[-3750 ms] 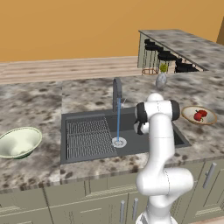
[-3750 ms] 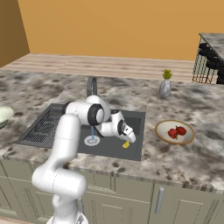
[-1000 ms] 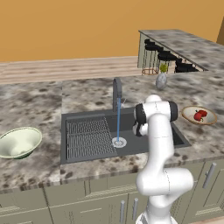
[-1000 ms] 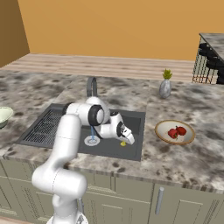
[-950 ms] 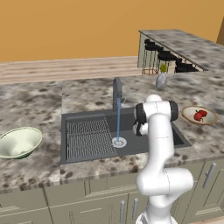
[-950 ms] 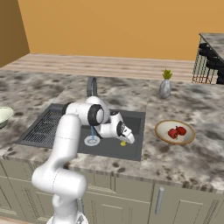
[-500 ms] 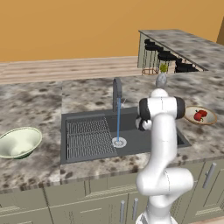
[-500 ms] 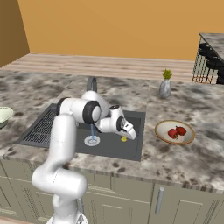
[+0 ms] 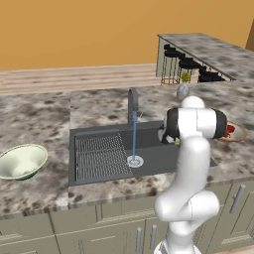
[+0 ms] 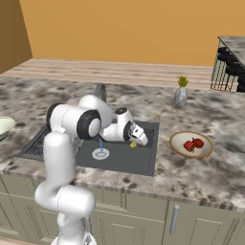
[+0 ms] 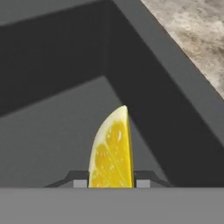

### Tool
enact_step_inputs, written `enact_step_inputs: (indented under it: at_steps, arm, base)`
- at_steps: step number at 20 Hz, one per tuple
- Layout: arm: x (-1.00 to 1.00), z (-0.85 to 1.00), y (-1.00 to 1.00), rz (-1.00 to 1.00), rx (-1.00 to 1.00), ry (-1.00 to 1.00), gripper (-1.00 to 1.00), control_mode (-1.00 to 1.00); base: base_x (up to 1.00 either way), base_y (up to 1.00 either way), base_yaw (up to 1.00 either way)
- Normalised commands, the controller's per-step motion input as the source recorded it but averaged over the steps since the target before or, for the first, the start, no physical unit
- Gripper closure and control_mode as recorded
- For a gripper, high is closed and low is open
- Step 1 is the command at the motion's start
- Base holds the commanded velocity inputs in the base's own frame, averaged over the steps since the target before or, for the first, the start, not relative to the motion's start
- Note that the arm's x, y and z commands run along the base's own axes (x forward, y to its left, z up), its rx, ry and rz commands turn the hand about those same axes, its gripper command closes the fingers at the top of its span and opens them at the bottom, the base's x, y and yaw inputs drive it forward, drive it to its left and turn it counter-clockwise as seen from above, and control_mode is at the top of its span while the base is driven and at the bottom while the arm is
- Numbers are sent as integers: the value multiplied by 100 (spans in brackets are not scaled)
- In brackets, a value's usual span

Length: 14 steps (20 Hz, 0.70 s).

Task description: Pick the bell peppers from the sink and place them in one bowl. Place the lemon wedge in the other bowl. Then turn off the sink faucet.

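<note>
My arm (image 9: 191, 163) is glossy white, built of fat rounded tube segments with bulbous elbows. Dark grey-black bands ring my joints (image 10: 90, 124). My hand (image 10: 136, 135) is white with dark patches; my finger tips (image 11: 79, 179) are small, dark grey, blocky.

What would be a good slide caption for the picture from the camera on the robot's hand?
Close-up of a lemon wedge between the end effector fingertips, above a corner of the dark sink.
</note>
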Motion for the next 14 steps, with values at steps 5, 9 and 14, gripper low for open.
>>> enact_step_inputs:
  at_steps: [5,9,14]
  arm:
    - [-51,68,29,9,0,-13,100,-100]
    - [-64,58,31,15,0,-6,100,-100]
    - [-53,66,15,19,0,-1,100,-100]
  base:
    - [0,0,0]
    - [0,0,0]
    - [0,0,0]
